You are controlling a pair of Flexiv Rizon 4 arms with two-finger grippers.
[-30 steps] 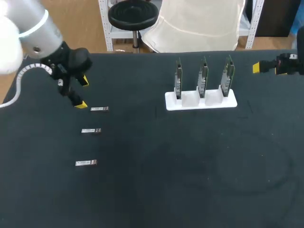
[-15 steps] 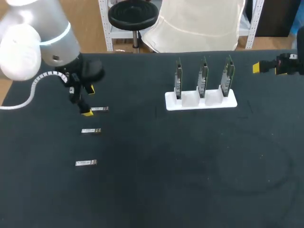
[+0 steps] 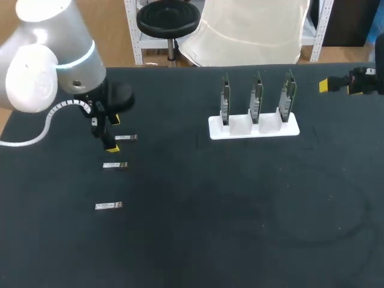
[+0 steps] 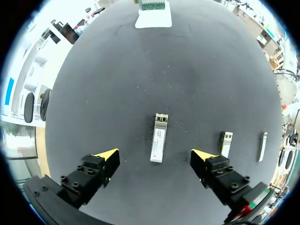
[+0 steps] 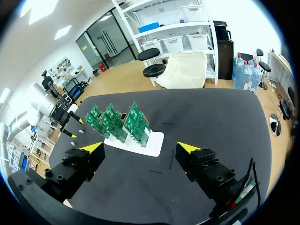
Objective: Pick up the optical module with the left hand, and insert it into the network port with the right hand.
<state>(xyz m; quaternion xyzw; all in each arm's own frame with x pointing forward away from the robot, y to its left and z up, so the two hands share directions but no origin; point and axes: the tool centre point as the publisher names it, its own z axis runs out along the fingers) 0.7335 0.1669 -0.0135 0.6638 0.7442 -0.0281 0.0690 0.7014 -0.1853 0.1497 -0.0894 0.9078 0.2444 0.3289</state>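
Three small silver optical modules lie in a column at the table's left: the far one (image 3: pixel 126 138), the middle one (image 3: pixel 114 165) and the near one (image 3: pixel 108 206). My left gripper (image 3: pixel 113 134) hangs open over the far module's left end. In the left wrist view that module (image 4: pixel 159 138) lies lengthwise between the spread yellow tips of the left gripper (image 4: pixel 155 154), untouched. The two others (image 4: pixel 225 143) (image 4: pixel 262 146) lie off to one side. A white stand (image 3: pixel 253 127) carries three upright green network boards (image 3: pixel 257 96). My right gripper (image 3: pixel 327 85) stays open at the far right, holding nothing.
In the right wrist view the boards (image 5: pixel 119 123) and their white stand (image 5: pixel 151 142) sit ahead of my right gripper (image 5: pixel 140 148), with black table (image 5: pixel 211 122) beside them. The dark mat (image 3: pixel 240 210) spreads from the modules to the front edge.
My left arm has come down, bringing its open gripper lower over the far module's left end. The right arm has not moved.
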